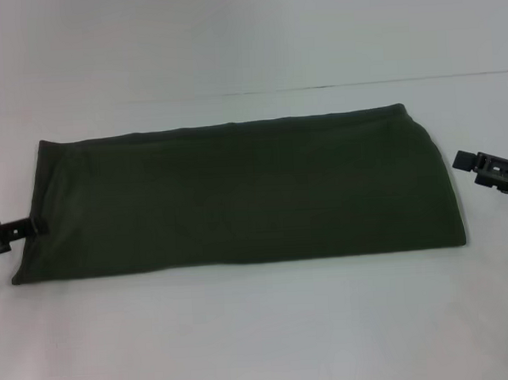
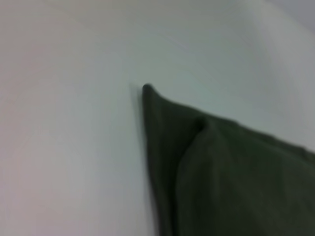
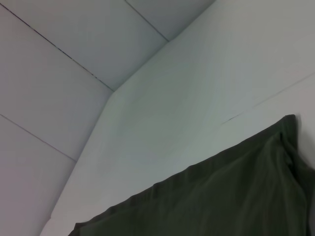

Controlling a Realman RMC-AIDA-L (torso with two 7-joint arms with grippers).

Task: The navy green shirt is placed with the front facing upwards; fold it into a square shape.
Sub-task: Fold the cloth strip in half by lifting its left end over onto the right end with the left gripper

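Olive navy green shirt (image 1: 237, 195) folded long on table (image 1: 262, 334), left hand (image 1: 36, 225) touching its edge, right hand (image 1: 464, 158) beside, grips unclear

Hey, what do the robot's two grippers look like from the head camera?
Both are black and blocky, built from angular plastic-looking parts. The left gripper ends in a slim straight finger at the shirt edge. The right gripper has a squared tip. No cables or markings show.

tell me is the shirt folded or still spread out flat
Folded, but not yet square: the shirt lies as a long rectangular strip with no sleeves, collar or lettering showing, and doubled layers show at its corner in the left wrist view.
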